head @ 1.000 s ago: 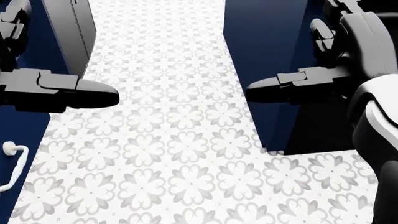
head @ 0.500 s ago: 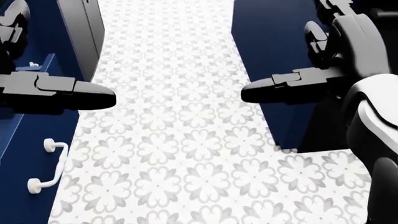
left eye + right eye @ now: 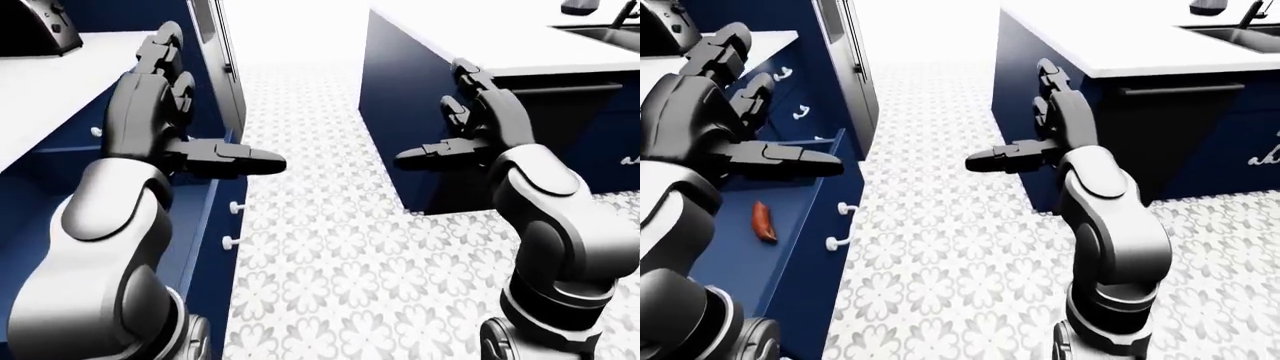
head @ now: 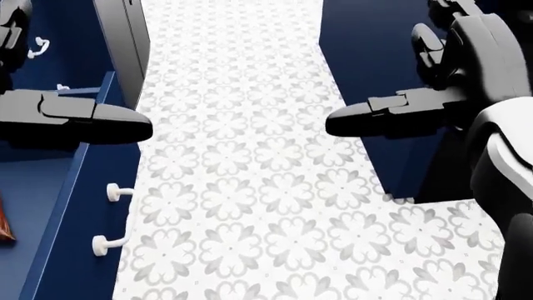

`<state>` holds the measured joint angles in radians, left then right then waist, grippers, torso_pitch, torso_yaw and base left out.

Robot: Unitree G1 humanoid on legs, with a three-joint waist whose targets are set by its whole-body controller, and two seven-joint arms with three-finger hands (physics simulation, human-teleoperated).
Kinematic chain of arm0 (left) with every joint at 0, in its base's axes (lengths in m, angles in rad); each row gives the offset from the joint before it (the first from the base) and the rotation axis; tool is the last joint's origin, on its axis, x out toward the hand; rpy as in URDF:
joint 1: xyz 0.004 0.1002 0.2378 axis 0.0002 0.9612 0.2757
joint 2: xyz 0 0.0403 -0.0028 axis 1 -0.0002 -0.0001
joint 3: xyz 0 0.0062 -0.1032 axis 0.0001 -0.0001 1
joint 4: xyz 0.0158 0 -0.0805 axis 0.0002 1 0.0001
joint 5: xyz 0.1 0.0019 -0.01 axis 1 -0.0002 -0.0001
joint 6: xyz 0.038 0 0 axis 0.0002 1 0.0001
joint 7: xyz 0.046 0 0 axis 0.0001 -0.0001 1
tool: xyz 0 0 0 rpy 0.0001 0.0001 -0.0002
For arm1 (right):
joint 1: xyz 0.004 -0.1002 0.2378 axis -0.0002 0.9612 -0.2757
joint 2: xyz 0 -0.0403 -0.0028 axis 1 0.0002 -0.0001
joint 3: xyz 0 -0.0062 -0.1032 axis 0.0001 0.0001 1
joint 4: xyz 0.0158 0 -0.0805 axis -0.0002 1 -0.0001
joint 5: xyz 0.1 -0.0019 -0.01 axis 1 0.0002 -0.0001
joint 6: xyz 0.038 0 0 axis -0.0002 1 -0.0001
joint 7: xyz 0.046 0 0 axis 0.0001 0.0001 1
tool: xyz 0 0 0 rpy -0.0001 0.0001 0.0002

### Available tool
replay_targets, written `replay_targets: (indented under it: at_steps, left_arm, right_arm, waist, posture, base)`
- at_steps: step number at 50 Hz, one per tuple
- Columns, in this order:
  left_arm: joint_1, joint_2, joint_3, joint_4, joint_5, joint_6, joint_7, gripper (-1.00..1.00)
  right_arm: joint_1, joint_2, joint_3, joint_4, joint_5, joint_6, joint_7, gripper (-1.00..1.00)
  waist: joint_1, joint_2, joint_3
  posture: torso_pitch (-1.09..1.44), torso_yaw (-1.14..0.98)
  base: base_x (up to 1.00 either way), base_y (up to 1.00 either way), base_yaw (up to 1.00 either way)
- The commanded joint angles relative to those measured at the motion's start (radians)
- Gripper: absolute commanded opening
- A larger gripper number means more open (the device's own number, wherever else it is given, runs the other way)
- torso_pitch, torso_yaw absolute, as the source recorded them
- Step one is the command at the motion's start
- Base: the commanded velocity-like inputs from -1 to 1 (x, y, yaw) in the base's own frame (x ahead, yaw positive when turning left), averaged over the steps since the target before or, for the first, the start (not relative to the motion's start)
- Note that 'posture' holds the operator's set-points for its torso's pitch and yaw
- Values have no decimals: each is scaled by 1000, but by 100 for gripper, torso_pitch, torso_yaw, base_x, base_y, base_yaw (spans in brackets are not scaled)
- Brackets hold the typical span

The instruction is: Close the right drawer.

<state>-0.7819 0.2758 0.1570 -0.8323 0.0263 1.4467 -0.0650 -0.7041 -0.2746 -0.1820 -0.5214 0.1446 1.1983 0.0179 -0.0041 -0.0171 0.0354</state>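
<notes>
The robot stands in the aisle beside the open drawer (image 3: 800,225) at the lower left of the views, so I judge the approach step is in hand. Next, a hand must reach its white handle (image 4: 112,219) and push. Both the left hand (image 3: 185,142) and the right hand (image 3: 465,131) are empty with fingers spread, and inside the drawer lies only a small red-brown object (image 3: 763,222).

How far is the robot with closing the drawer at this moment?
Nothing looks done yet: the drawer stands pulled out, a red object lying inside. In hand: the left robot hand, fingers open, hovers over the drawer without touching its white handle. The right robot hand is open over the floor, holding nothing. Left: bring a hand to the drawer's face and push it fully in.
</notes>
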Motion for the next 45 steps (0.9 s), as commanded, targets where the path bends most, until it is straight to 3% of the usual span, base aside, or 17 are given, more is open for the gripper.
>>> replay_targets:
  at_steps: [1, 3, 5, 7, 9, 14, 16, 17, 19, 26, 30, 31, 33, 38, 40, 42, 45]
  left_arm:
    - [-21, 3, 0, -3, 1, -32, 1, 100]
    - [-27, 4, 0, -7, 1, -24, 0, 100]
    - [-28, 6, 2, -9, 1, -20, -2, 100]
    - [-28, 6, 3, -8, 1, -21, -3, 100]
    - [-33, 8, 4, -12, 1, -14, -4, 100]
    - [-30, 6, 1, -13, 3, -15, -3, 100]
    - [-28, 5, 0, -14, 3, -16, -3, 100]
    - [-26, 4, -1, -15, 4, -17, -2, 100]
    - [-22, 3, 1, -10, 4, -24, -3, 100]
    - [-28, 4, 0, -10, 5, -19, -4, 100]
    - [-37, 12, 7, -21, 4, -2, -10, 100]
    - [-36, 13, 9, -21, 4, -2, -11, 100]
    - [-28, 9, 7, -20, 4, -10, -9, 100]
    - [-30, 8, 7, -18, 3, -11, -8, 100]
    - [-28, 8, 7, -20, 3, -11, -8, 100]
    - [-30, 9, 9, -21, 3, -9, -9, 100]
    - [-32, 10, 9, -22, 2, -6, -9, 100]
  right_arm:
    - [-23, -10, -11, -15, -5, -26, -4, 100]
    - [-29, -11, -10, -22, -4, -15, -6, 100]
    - [-32, -11, -7, -22, -4, -13, -7, 100]
    - [-32, -11, -7, -23, -5, -12, -7, 100]
    - [-32, -11, -8, -29, -4, -7, -7, 100]
    - [-29, -10, -8, -31, -4, -9, -6, 100]
    - [-27, -10, -8, -32, -3, -10, -6, 100]
    - [-26, -10, -8, -31, -4, -11, -5, 100]
    - [-23, -10, -9, -26, -4, -18, -4, 100]
    - [-22, -7, -9, -22, -2, -21, -3, 100]
    - [-16, -9, -9, -34, -2, -18, -3, 100]
    - [-16, -9, -10, -31, -2, -20, -2, 100]
    - [-17, -8, -11, -34, 1, -16, -2, 100]
    - [-23, -10, -11, -30, 2, -15, -2, 100]
    - [-23, -9, -11, -33, 4, -12, -2, 100]
    - [-25, -10, -12, -33, 5, -10, -2, 100]
    - [-26, -11, -13, -33, 5, -9, -3, 100]
  waist:
    - [-3, -2, -14]
    - [0, -50, -21]
    - [-6, -32, -20]
    - [2, -43, -25]
    - [4, -30, -29]
    - [1, 32, -13]
    - [-3, 106, -32]
    - [0, 81, -30]
    - [0, 78, -16]
    - [-2, 11, -15]
    - [3, -60, -20]
    - [-5, -24, -18]
    - [3, -44, -26]
    - [5, -3, -16]
    - [1, 30, -13]
    - [-4, 102, -31]
    - [-2, 81, -18]
  posture:
    - [0, 0]
    - [0, 0]
    - [0, 0]
    - [0, 0]
    - [0, 0]
    - [0, 0]
    - [0, 0]
    - [0, 0]
    - [0, 0]
    - [0, 0]
    - [0, 0]
    - [0, 0]
    - [0, 0]
    - [0, 0]
    - [0, 0]
    - [0, 0]
    - [0, 0]
  base:
    - [0, 23, 0]
    - [0, 22, 0]
    - [0, 22, 0]
    - [0, 22, 0]
    - [0, 22, 0]
    - [0, 22, 0]
    - [0, 22, 0]
    - [0, 22, 0]
    - [0, 22, 0]
    - [0, 22, 0]
    - [0, 22, 0]
    - [0, 23, 0]
    - [0, 22, 0]
    - [0, 22, 0]
    - [0, 22, 0]
    - [0, 22, 0]
    - [0, 22, 0]
